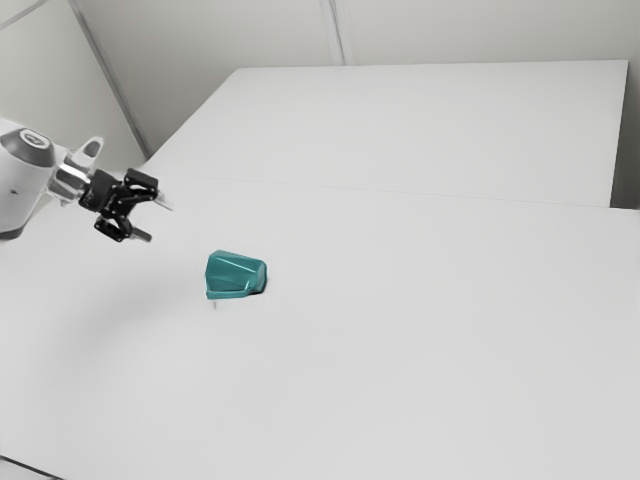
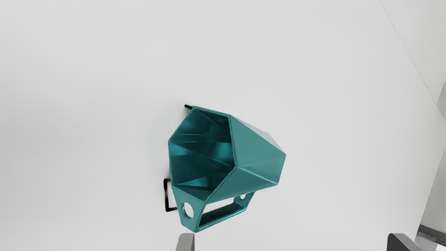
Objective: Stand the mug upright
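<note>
Fingers (image 1: 141,236) spread wide, facing each other across a broad gap; nothing held. Exterior view: they hang above the pale tabletop (image 1: 420,330), tips pointing toward the exterior view's right, clear of the mug (image 1: 235,274). Arm (image 1: 22,180) enters from the exterior view's left. Mug, teal and faceted, lies on its side on the tabletop, a little beyond the fingertips and lower down. Its wide mouth (image 2: 202,174) faces back toward the arm, narrower base pointing away. Wrist view: hollow interior visible through the mouth; handle (image 2: 196,205) on the side nearest the fingers, round hole in its end face, long opening alongside. Thin black marks (image 2: 166,197) beside the rim, probably shadow, though hard to be certain.
</note>
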Robot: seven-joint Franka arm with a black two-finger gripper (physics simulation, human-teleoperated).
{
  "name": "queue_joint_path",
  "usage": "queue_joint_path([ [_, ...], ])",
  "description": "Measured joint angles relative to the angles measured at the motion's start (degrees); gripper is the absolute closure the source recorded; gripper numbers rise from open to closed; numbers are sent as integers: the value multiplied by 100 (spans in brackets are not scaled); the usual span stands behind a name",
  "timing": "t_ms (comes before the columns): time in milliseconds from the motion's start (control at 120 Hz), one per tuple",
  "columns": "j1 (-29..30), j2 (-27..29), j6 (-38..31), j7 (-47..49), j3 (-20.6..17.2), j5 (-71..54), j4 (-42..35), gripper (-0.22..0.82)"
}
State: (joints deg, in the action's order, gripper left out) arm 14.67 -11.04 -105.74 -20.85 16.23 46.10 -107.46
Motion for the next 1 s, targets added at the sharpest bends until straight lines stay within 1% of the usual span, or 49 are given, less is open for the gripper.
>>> queue_joint_path([
  [83, 17, -138, 201, -969, 147, 340, -108, 0],
  [250, -55, -249, 565, -2705, 194, 419, -402, 0],
  [342, -235, -338, 590, -3498, 177, 377, -442, 0],
  [500, -292, -480, 569, -4602, 171, 509, -495, 0],
  [658, -267, -525, 368, -5191, 170, 1210, -924, 0],
  [892, -319, -698, 119, -5679, 132, 1885, -1019, 0],
  [1000, -343, -740, 19, -5803, 47, 2018, -1061, 0],
])
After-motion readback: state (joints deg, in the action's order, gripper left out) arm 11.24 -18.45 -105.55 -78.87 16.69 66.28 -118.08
